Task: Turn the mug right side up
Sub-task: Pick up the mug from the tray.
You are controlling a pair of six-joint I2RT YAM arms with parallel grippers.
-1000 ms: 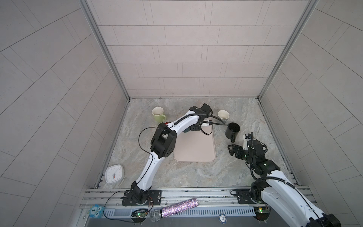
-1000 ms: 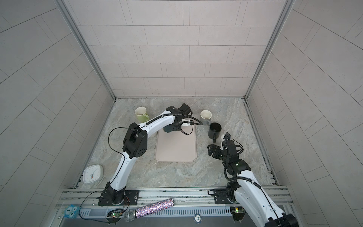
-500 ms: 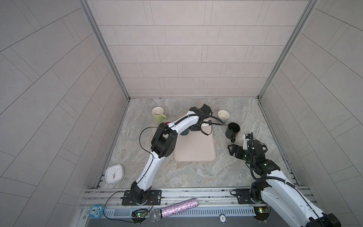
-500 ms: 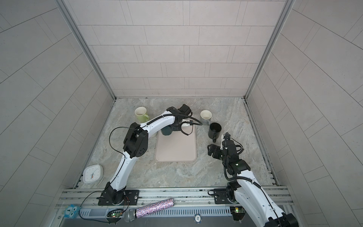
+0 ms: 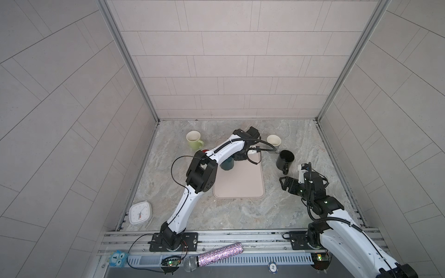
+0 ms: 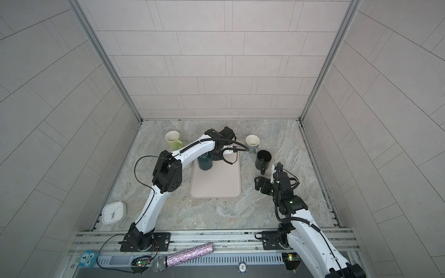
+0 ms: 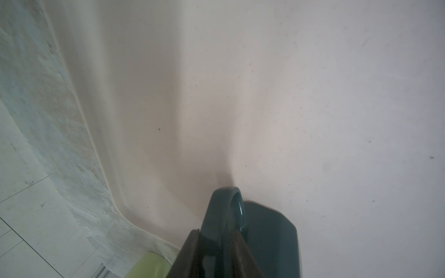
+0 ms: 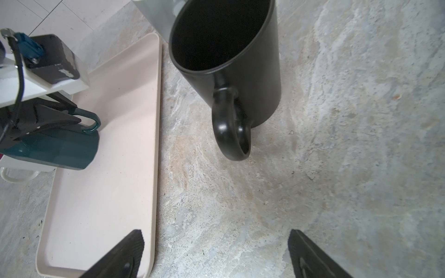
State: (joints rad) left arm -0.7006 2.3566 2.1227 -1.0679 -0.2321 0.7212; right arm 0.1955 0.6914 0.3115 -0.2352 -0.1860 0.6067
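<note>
The dark teal mug (image 5: 227,164) (image 6: 205,163) is at the far left corner of the pink tray (image 5: 240,185). In the right wrist view the mug (image 8: 53,149) is tipped on its side, handle up and closed base toward the tray's middle. My left gripper (image 7: 216,232) (image 5: 238,156) is shut on the mug's handle (image 7: 224,207), with the mug body (image 7: 269,240) beside it. I cannot tell whether the mug touches the tray. My right gripper (image 8: 215,237) (image 5: 285,184) stands open and holds nothing, low over the stone to the right of the tray.
An upright black mug (image 5: 284,159) (image 8: 228,48) stands just ahead of my right gripper. A cream cup (image 5: 273,140) and a green mug (image 5: 194,140) stand at the back. A white clock (image 5: 140,212) lies front left, a glitter microphone (image 5: 214,256) on the front rail.
My left gripper's jaws have closed in on the mug's handle, and more of the teal mug now shows from under the left arm. The right arm has not moved.
</note>
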